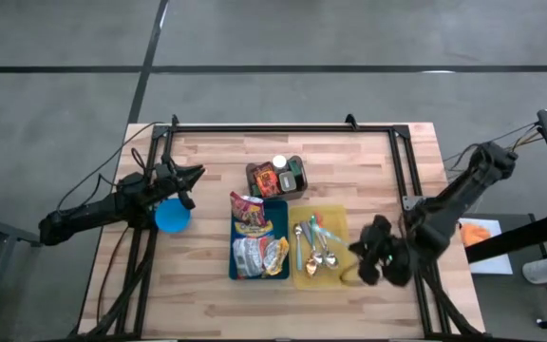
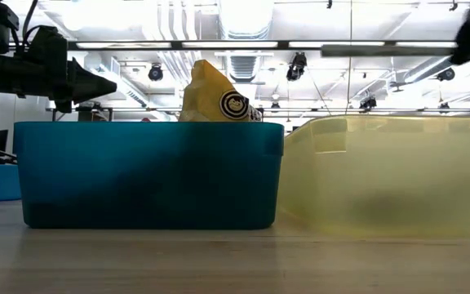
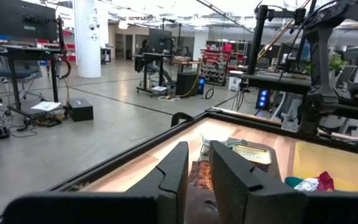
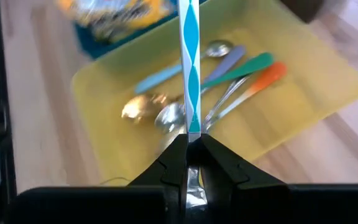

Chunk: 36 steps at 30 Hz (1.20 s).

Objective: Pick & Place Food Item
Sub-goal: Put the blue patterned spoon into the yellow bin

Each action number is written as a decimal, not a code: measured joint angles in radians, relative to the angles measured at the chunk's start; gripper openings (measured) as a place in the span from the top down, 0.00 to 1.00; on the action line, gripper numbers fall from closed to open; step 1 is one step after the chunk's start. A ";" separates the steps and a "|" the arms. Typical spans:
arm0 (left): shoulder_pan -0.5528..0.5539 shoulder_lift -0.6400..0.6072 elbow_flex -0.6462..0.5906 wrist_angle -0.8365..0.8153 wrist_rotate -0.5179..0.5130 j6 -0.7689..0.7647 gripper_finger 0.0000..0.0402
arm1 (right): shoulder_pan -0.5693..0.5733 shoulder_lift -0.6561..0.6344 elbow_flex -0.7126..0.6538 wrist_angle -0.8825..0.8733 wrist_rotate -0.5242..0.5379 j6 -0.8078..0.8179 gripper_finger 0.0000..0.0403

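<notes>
- The right hand (image 4: 191,163) hangs over the yellow tray (image 1: 335,220) near the desk's right edge, its fingers clamped on a blue-and-white patterned handle of a metal utensil that stands up out of the grip.
- In that tray lie spoons (image 4: 166,115) with coloured handles: pale blue, green, orange, lilac.
- The left hand (image 3: 197,171) hovers near the desk's left edge, above a round blue bowl (image 1: 172,216); its fingers stand close together with only a narrow gap, and nothing shows between them.
- The food packets (image 1: 251,217) sit in the blue bin (image 1: 280,211) at the middle of the desk, touching the yellow tray's left side; a yellow packet (image 2: 215,96) pokes above its rim.
- Behind the bin, toward the far edge, a small dark box (image 1: 275,178) holds jars and tins.
- A black frame (image 1: 283,126) runs along the desk's (image 1: 207,152) far edge and sides.
</notes>
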 joint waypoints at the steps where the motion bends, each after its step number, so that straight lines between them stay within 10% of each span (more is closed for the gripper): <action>1: 0.000 0.000 0.000 0.000 0.000 0.000 0.83 | -0.032 -0.021 -0.011 0.015 -0.010 0.001 0.92; 13: 0.000 0.000 0.000 0.000 0.000 0.000 0.83 | -0.378 -0.068 -0.071 0.150 -0.312 0.143 0.92; 36: 0.000 0.001 0.000 0.000 0.000 0.000 0.83 | -0.393 0.337 0.032 0.153 -0.369 0.265 0.92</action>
